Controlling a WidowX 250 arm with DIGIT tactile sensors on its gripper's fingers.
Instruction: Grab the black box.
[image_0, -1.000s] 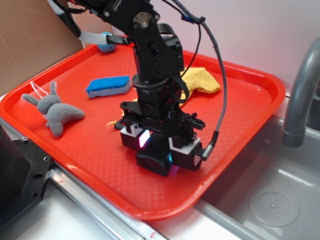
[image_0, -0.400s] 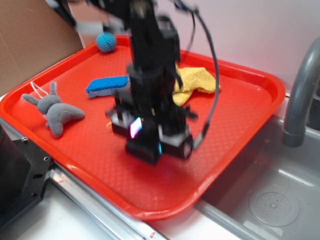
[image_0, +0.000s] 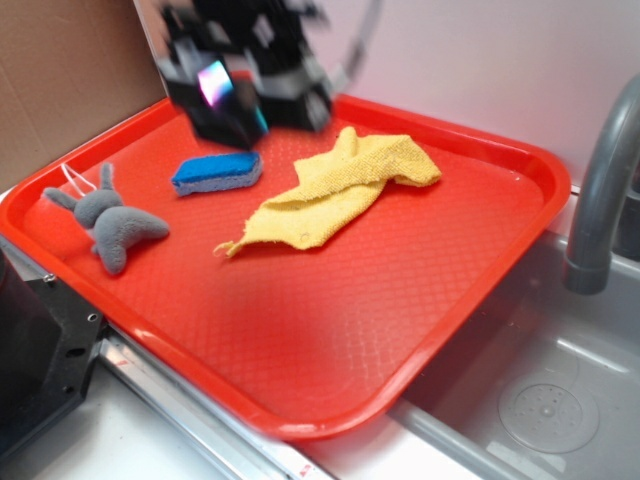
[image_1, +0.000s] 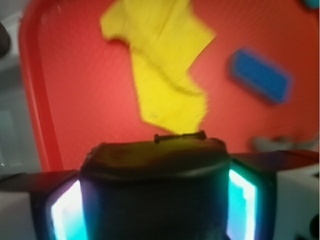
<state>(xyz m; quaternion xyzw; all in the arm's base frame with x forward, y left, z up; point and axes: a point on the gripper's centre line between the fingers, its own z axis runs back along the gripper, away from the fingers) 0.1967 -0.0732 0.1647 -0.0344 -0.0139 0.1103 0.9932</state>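
The black box (image_0: 232, 118) hangs in the air above the back left of the red tray (image_0: 330, 330), clear of its surface. My gripper (image_0: 238, 100) is shut on it, blurred by motion. In the wrist view the black box (image_1: 155, 195) fills the lower middle, clamped between the two glowing pads (image_1: 65, 212), and the gripper (image_1: 152, 200) is closed around it.
A yellow cloth (image_0: 335, 190) lies crumpled mid-tray. A blue sponge (image_0: 216, 171) sits just below the gripper. A grey plush toy (image_0: 108, 222) lies at the left. A grey faucet (image_0: 600, 190) and sink (image_0: 540, 400) are at the right. Cardboard (image_0: 60, 70) stands behind.
The gripper has lifted the black box off the tray front and carried it up and back to the left. The yellow cloth, once partly hidden, now shows fully.
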